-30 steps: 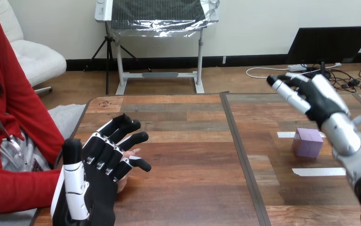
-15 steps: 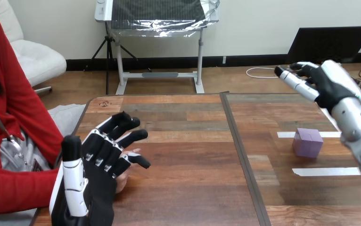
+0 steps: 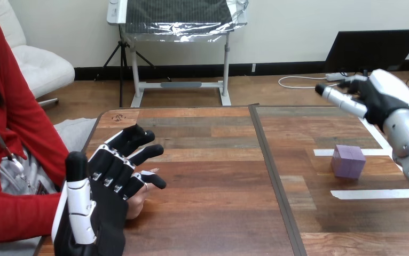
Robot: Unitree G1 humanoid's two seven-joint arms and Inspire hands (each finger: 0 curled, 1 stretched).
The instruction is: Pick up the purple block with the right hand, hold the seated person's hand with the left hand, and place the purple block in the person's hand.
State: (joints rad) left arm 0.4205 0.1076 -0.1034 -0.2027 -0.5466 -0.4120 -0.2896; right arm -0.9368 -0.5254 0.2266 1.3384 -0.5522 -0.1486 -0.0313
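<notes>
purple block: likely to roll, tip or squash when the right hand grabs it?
The purple block is a squat cube sitting flat on the table, so it probably slides rather than rolls or tips. Its crisp edges suggest it is rigid. Flat opposite faces should give the right hand a steady pinch, though its smooth surface might slip.

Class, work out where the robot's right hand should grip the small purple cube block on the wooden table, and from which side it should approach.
Pinch two opposite upright faces of the small purple cube block, coming down from above. It sits flat with its top clear, and the open right hand hangs higher, so that likely suits.
</notes>
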